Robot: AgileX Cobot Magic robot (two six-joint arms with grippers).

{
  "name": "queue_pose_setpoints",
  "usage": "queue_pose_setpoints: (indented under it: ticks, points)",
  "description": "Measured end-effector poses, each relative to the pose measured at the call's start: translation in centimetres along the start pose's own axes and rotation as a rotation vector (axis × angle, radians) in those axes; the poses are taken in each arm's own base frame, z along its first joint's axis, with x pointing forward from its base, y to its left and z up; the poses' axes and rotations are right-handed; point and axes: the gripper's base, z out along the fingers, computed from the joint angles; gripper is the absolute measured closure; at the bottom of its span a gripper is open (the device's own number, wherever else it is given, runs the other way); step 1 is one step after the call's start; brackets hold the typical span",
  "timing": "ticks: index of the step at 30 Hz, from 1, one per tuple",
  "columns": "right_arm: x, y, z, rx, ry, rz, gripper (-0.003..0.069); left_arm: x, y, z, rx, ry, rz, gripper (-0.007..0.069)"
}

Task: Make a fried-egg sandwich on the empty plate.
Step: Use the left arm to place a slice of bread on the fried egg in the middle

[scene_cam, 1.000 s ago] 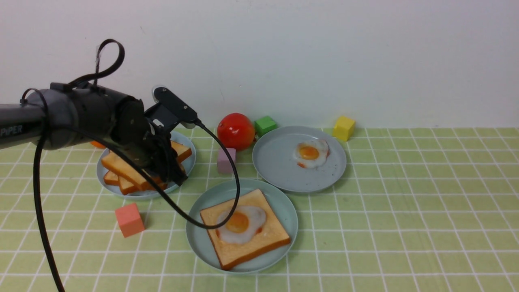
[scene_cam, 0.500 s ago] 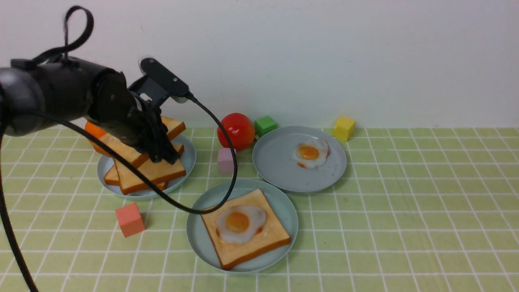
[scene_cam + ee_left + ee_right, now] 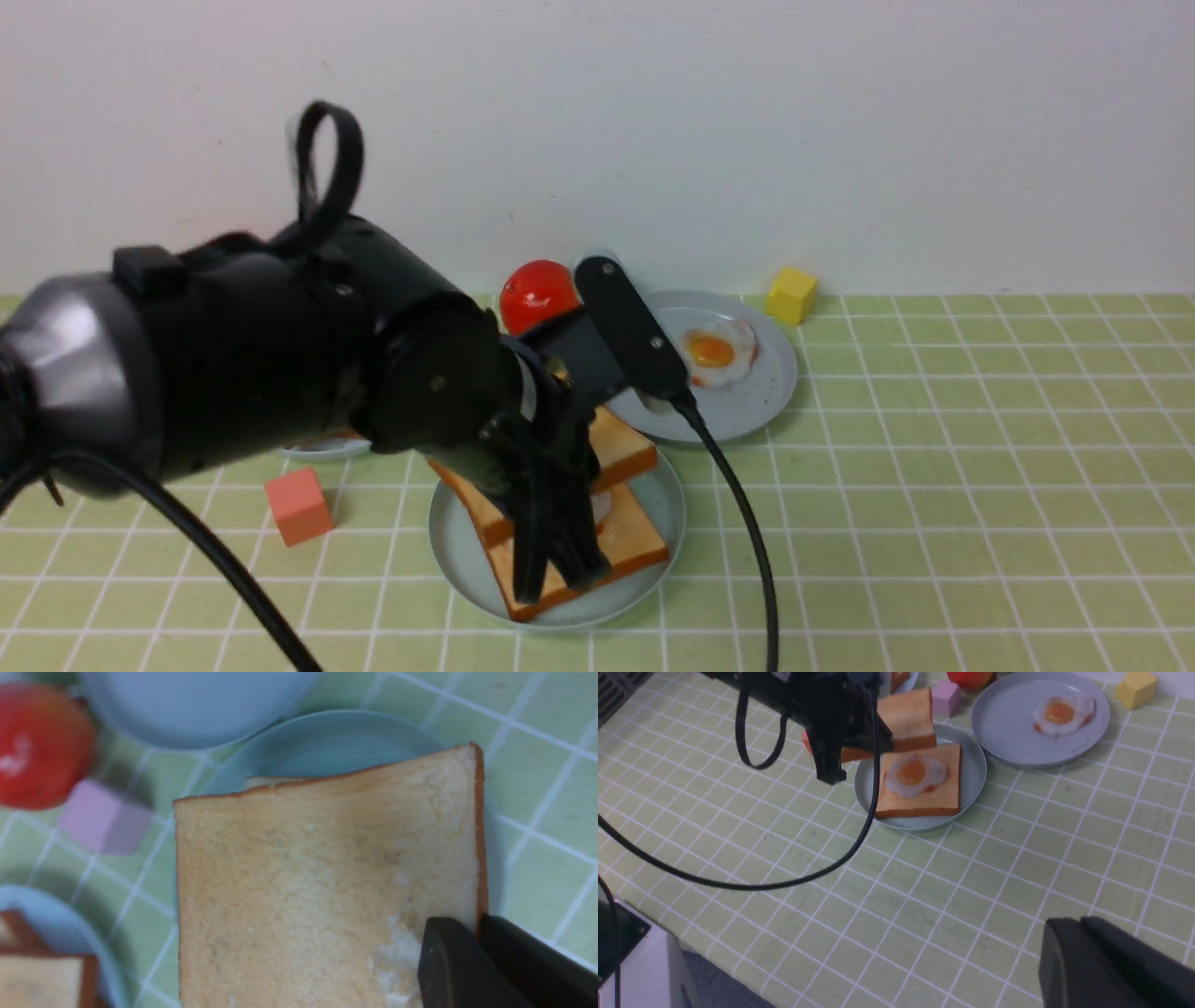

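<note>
The left gripper is closed on one edge of a toast slice, about midway along, with one finger on the pale face and the other behind the dark crust. This slice hangs in the air, a little tilted, over the far left part of the pale mint-green plate, and it does not lie down yet. Under it, on the same plate, is the lower toast slice with a fried egg on top, so the sandwich lacks only its lid. Held by the middle of one edge only, the slice keeps its flat shape, so I judge it light and rather stiff (perhaps a foam toy, since the crumb looks dented by the finger). The crust edge is a good place to hold it, and a thin pinch seems enough. The egg looks glossy and its yolk is raised, so the upper slice may rock or slide if it is dropped off-centre. Behind stand a greyer plate with a second egg, a tomato and a lilac cube. The right gripper waits well apart, with its fingers together and nothing in them.
</note>
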Motion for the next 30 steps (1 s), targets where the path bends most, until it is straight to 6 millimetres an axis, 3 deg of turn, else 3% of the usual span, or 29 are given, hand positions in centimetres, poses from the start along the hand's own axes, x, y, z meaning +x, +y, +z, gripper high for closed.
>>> queue_pose_setpoints:
  ticks: [4, 9, 21, 30]
  points:
    - [0.7, 0.1, -0.8, -0.002, 0.001, 0.019, 0.061, -0.3, -1.7, 1.1, 0.036, 0.018, 0.04, 0.058]
    - [0.8, 0.1, -0.9, -0.002, 0.002, 0.022, 0.061, 0.2, -2.1, 3.1, 0.053, 0.068, 0.058, 0.058]
    - [0.8, 0.1, -0.9, -0.004, 0.002, 0.022, 0.0607, 0.8, -2.6, 5.5, 0.077, 0.119, 0.065, 0.058]
    - [0.8, 0.5, -0.9, -0.048, 0.005, 0.035, 0.0606, 0.7, -2.6, 5.7, 0.066, 0.097, 0.074, 0.0436]
